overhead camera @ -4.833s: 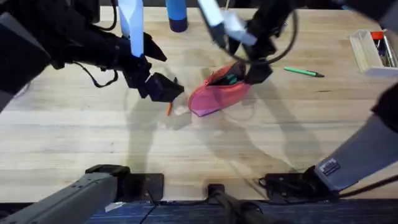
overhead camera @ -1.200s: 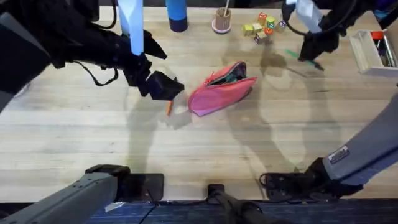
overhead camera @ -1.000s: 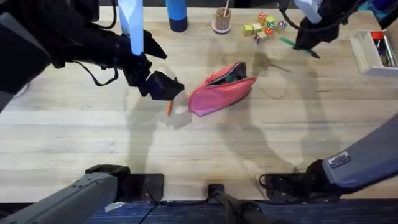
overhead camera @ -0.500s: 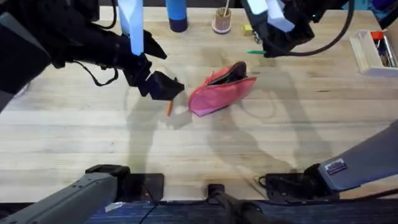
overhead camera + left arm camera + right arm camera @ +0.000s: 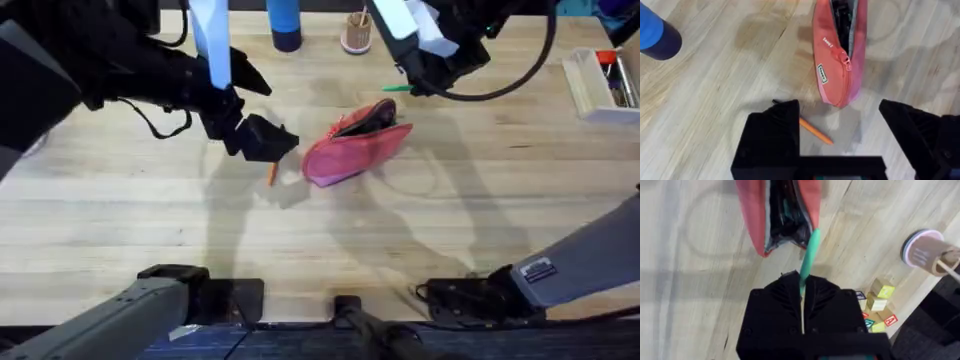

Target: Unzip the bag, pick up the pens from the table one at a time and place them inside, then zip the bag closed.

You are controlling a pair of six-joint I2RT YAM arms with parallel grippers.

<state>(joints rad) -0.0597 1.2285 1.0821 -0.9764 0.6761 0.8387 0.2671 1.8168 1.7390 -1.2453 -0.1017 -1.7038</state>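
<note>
1. Pink-red bag (image 5: 357, 146) lying near the middle of the counter (image 5: 330, 235), zipper already pulled back, dark lining (image 5: 785, 215) showing through the gaping mouth.
2. Small white label (image 5: 823, 73) sewn on the side of the bag, plus a short line of white print (image 5: 828, 43) above it; both too small to read.
3. Right gripper (image 5: 418, 82) hanging at about 1 o'clock from the bag, jaws pressed together on the green pen (image 5: 808, 257), pen tip poking out toward the open mouth and just beside its edge.
4. Left gripper (image 5: 262, 140) parked at roughly 9 o'clock from the bag, jaws spread wide, nothing between them.
5. Orange pen (image 5: 815, 130) flat on the counter under the left gripper, close to the closed end of the bag but not touching it.
6. Blue cylinder with dark base (image 5: 284, 22) standing at 11 o'clock from the bag, at the far edge.
7. Round pinkish holder with a stick (image 5: 926, 254) plus a few coloured letter blocks (image 5: 875, 305) at 12 to 1 o'clock; a red A legible on one of the blocks.
8. Clear plastic box (image 5: 598, 82) way out at 2 o'clock, red-tipped markers inside.
</note>
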